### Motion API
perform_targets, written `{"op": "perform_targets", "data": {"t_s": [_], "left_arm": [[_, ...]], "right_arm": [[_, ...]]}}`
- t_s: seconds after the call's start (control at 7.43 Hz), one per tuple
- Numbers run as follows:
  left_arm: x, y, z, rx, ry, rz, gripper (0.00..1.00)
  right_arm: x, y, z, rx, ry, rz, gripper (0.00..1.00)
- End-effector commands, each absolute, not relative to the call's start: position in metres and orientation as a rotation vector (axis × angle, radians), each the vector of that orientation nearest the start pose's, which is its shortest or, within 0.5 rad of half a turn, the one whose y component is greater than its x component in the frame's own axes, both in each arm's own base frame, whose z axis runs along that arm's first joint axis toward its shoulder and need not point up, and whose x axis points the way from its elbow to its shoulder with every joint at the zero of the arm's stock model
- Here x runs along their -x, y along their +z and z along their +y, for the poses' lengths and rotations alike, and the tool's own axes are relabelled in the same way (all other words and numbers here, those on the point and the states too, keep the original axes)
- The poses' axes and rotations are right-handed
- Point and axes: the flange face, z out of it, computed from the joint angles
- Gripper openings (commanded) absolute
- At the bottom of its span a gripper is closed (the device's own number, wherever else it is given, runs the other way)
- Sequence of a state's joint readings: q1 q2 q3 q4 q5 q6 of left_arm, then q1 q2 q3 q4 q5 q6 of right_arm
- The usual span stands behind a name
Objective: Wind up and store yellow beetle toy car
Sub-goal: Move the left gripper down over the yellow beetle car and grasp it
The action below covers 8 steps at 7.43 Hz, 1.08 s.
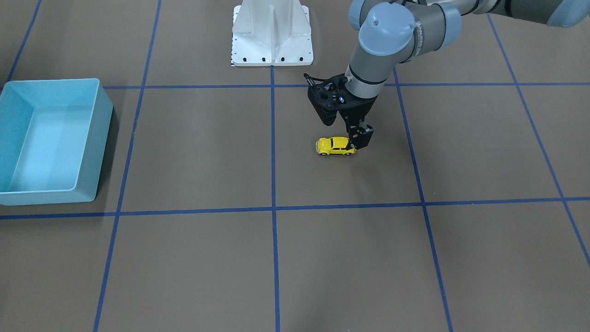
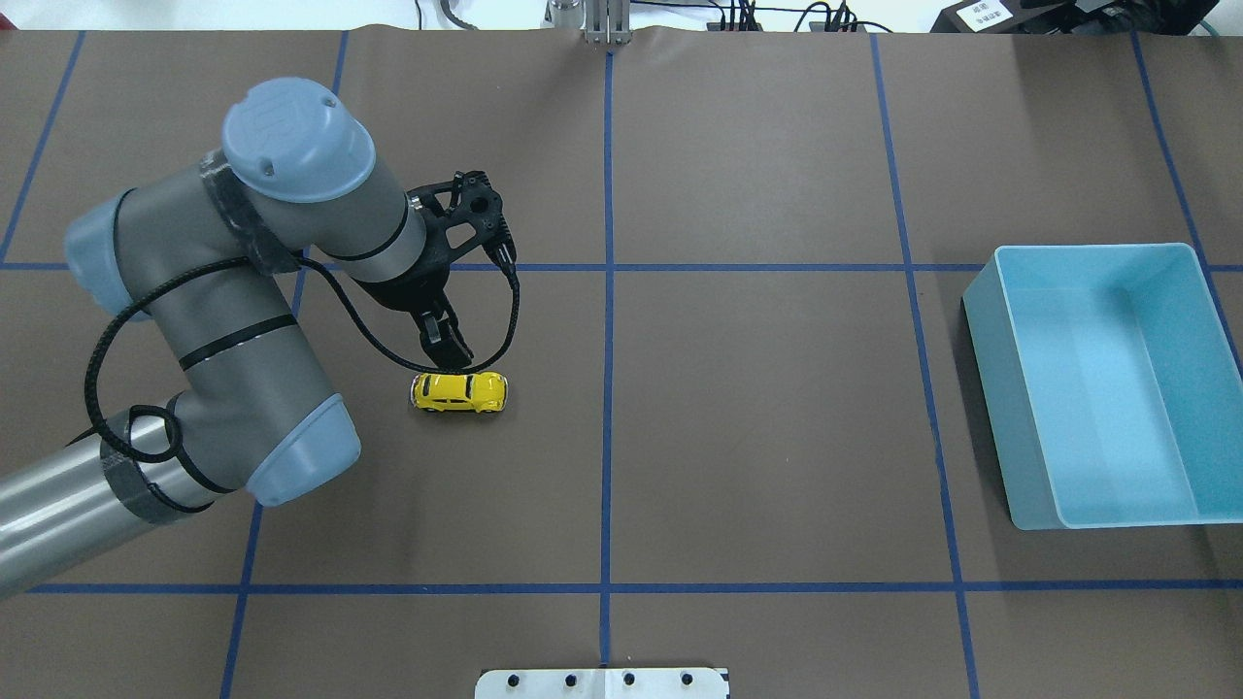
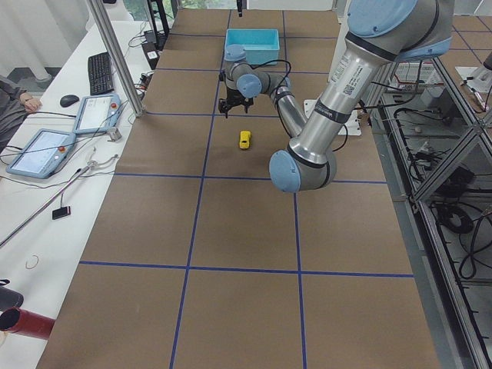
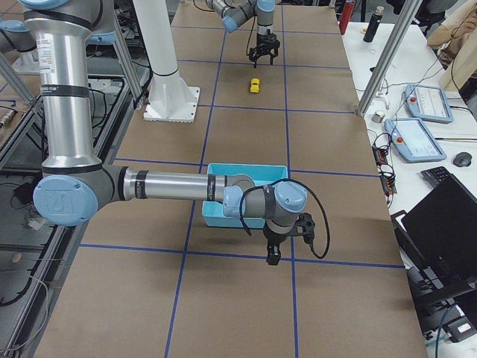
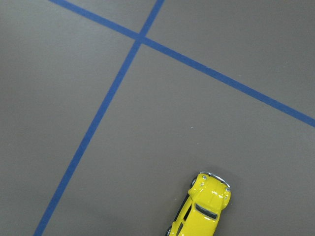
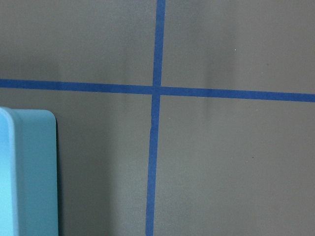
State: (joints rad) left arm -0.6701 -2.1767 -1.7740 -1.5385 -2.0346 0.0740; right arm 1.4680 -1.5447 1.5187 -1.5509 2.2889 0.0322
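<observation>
Tabletop point(image 1: 184, 152) holds one yellow beetle toy car point(image 1: 335, 145) beside left end effector point(image 1: 346, 133), spread wide.

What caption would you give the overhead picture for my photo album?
Left hand poised close by the yellow beetle toy car; blue bin far off to the right.

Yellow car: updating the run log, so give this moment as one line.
car: on table, wheels down | left gripper: open, beside car, not holding | right gripper: by bin, state unclear | bin: empty

Beetle toy car point(image 2: 459, 392) on table point(image 2: 757, 437), robot's L of ctr; bin point(image 2: 1010, 408) far R, well apart
</observation>
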Motion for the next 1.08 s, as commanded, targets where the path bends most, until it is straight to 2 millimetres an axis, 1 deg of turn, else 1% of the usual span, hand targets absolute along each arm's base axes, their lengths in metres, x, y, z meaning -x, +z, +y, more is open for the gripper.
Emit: {"op": "perform_targets", "data": {"t_s": [0.0,0.13,0.27,0.4,0.67,0.81,0.94], "left_arm": [[-0.484,0.249,-0.476,-0.49,1.136,0.727,1.0],[-0.507,0.255,-0.457,-0.475,1.174,0.739,1.0],[-0.51,0.255,-0.456,-0.473,1.172,0.737,1.0],[-0.52,0.26,-0.459,-0.466,1.173,0.728,1.0],[-0.535,0.268,-0.453,-0.46,1.195,0.709,1.0],[-0.542,0.266,-0.448,-0.488,1.198,0.675,1.0],[-0.542,0.266,-0.449,-0.509,1.22,0.653,1.0]], "right_arm": [[-0.016,0.675,-0.506,0.057,-0.064,-0.717,1.0],[-0.016,0.675,-0.506,0.057,-0.064,-0.717,1.0],[-0.016,0.675,-0.506,0.057,-0.064,-0.717,1.0],[-0.016,0.675,-0.506,0.057,-0.064,-0.717,1.0],[-0.016,0.677,-0.506,0.062,-0.063,-0.715,1.0],[-0.016,0.677,-0.506,0.062,-0.063,-0.715,1.0],[-0.016,0.677,-0.506,0.062,-0.063,-0.717,1.0]]}}
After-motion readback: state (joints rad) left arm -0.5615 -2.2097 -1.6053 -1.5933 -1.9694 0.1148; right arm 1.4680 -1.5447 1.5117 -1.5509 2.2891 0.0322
